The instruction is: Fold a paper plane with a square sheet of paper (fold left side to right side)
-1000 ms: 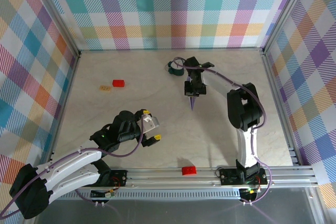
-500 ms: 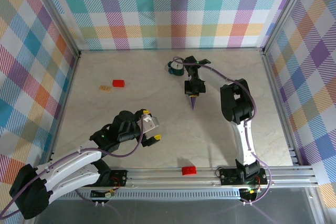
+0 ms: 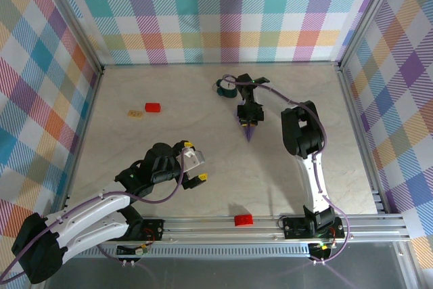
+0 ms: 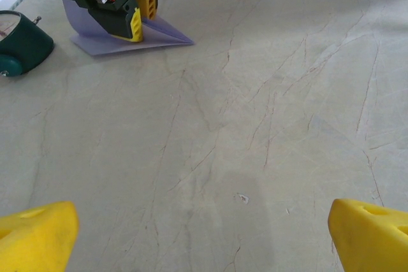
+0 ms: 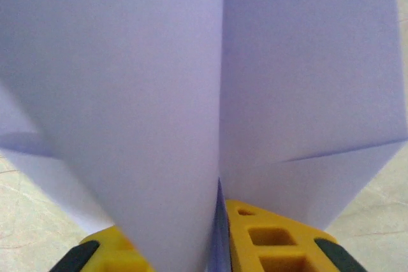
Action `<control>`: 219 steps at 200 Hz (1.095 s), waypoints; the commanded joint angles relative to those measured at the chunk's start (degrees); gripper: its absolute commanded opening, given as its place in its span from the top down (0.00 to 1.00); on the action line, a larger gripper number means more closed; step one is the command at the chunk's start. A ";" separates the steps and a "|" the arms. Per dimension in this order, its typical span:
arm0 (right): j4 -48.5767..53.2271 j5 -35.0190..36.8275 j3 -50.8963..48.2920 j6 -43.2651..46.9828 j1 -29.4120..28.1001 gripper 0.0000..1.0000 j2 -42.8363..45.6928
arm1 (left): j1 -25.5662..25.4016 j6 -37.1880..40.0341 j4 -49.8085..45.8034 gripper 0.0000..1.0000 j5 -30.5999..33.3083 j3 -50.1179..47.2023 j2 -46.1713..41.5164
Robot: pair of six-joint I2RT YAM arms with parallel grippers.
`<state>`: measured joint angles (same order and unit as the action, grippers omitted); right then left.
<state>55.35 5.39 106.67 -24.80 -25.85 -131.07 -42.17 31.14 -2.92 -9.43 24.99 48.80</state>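
Note:
The paper plane [image 3: 249,135] is a narrow pale lavender wedge on the table right of centre, its tip pointing toward the near edge. My right gripper [image 3: 249,118] is slightly open and opening around its middle. In the right wrist view the folded paper plane [image 5: 159,93] stands between the yellow fingers [image 5: 271,240], with a crease running down the middle. The left wrist view shows the paper plane [image 4: 162,35] between the fingers of the right gripper [image 4: 137,22]. My left gripper [image 3: 196,164] stands open over bare table at the near left, its fingertips [image 4: 35,237] far apart.
A dark teal clock-like object [image 3: 225,86] sits just behind and left of the right gripper. One red block [image 3: 152,107] and a tan piece [image 3: 136,112] lie at the left. Another red block [image 3: 243,219] lies by the front rail. Checked walls enclose the table.
The right arm's elbow has swung left and away from the near edge. Its gripper and the plane have stayed almost in place. The left arm has not moved.

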 commanded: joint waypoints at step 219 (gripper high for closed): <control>-1.13 -0.04 -6.34 -2.73 -2.54 0.55 7.10 | 0.60 0.90 -0.69 0.00 -0.46 0.49 -1.05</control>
<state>53.01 5.54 100.27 -26.59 -28.14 -126.82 -42.17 31.16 -2.96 -9.43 24.99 48.47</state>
